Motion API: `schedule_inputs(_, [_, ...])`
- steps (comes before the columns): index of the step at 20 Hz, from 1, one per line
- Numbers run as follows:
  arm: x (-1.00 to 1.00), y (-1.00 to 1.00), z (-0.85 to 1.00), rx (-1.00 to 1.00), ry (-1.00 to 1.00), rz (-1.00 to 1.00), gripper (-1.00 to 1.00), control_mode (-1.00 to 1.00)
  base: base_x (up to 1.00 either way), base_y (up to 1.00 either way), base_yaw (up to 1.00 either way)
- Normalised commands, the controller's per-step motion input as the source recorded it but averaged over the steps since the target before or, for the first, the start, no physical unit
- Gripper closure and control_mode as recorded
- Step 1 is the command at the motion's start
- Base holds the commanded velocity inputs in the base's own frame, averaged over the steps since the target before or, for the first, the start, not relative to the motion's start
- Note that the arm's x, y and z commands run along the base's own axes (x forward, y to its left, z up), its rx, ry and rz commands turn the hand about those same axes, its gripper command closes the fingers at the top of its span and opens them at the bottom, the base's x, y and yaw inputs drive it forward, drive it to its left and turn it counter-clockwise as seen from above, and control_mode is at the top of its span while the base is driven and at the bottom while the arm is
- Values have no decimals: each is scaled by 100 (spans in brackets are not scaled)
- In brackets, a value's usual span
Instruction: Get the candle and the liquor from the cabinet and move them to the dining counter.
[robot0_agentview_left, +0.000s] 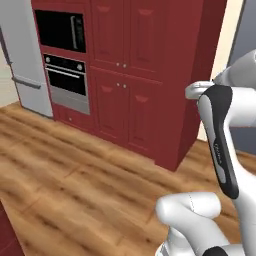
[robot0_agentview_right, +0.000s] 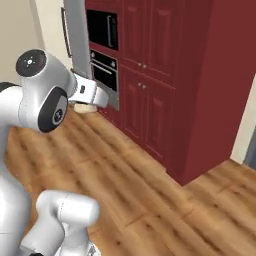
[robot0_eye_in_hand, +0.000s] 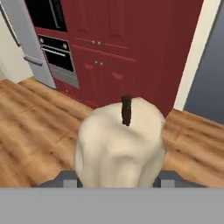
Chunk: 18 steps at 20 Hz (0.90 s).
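The candle (robot0_eye_in_hand: 118, 144), a cream-white lumpy wax figure with a short dark wick, sits close up in the hand view. My gripper (robot0_eye_in_hand: 118, 180) is shut on its lower sides, and the grey fingers (robot0_eye_in_hand: 66, 179) just show at either flank. In the right base view the candle (robot0_agentview_right: 86, 108) shows as a pale lump under the white hand, high above the wooden floor. The liquor, the cabinet and the dining counter are out of view.
Ahead stands a tall dark red unit (robot0_agentview_left: 145, 75) with panelled doors, a built-in microwave (robot0_agentview_left: 60, 30) and an oven (robot0_agentview_left: 66, 82). A grey fridge (robot0_agentview_left: 27, 65) stands to its left. Wooden floor (robot0_agentview_left: 75, 185) stretches between me and them. A red corner (robot0_agentview_left: 7, 237) sits at the lower left.
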Motion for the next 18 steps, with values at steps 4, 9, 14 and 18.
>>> schedule_inputs(4, [0,0,0,0,0,0,100,100,100,-14,65])
schedule_inputs(9, [0,0,0,0,0,0,100,100,100,-21,63])
schedule_inputs(14, [0,0,0,0,0,0,100,100,100,-25,62])
schedule_inputs(18, [0,0,0,0,0,0,100,100,100,-45,53])
